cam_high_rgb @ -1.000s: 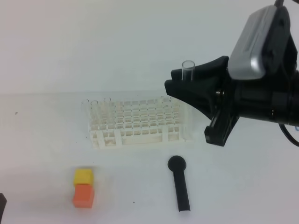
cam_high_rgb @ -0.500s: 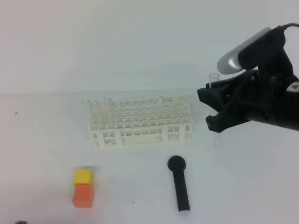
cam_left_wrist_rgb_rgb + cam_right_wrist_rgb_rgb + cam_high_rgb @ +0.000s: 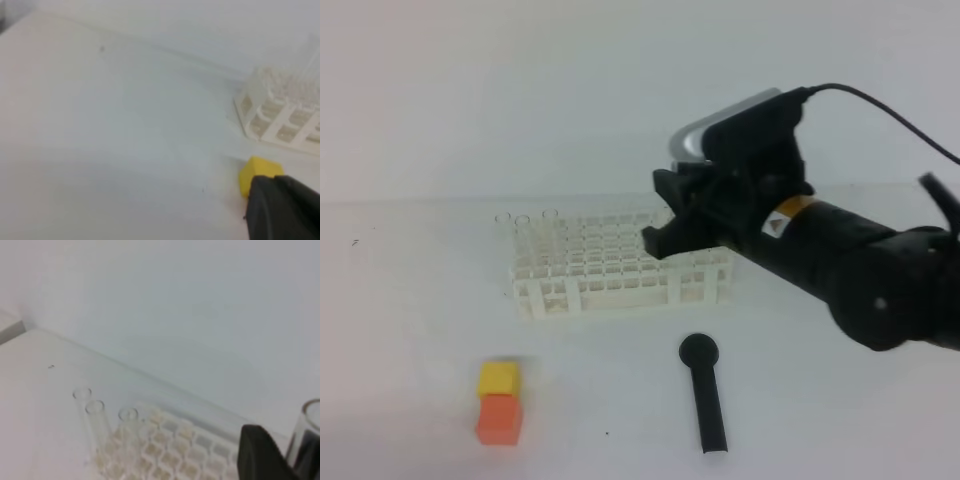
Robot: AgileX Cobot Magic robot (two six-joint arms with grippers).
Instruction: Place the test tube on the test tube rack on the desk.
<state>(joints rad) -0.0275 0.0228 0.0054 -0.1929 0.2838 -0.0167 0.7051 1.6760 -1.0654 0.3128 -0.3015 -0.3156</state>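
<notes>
My right gripper [image 3: 661,212] reaches across over the right end of the white test tube rack [image 3: 610,266]. It is shut on the clear test tube [image 3: 306,436], which shows upright at the right edge of the right wrist view beside a black finger [image 3: 260,456]. The gripper hides the tube in the exterior view. The rack also shows in the right wrist view [image 3: 165,450] and the left wrist view [image 3: 280,117]. Three other clear tubes [image 3: 524,222] stand at the rack's left end. Of my left gripper only a black finger [image 3: 285,210] shows, low over the desk [image 3: 125,130].
A black round-headed stick [image 3: 704,395] lies in front of the rack. A yellow block [image 3: 499,378] stands against an orange block [image 3: 500,419] at the front left. The yellow block [image 3: 257,172] is just beyond the left finger.
The right arm has swung left from beside the rack's right end to over the rack, carrying the tube. Nothing on the desk has moved.
</notes>
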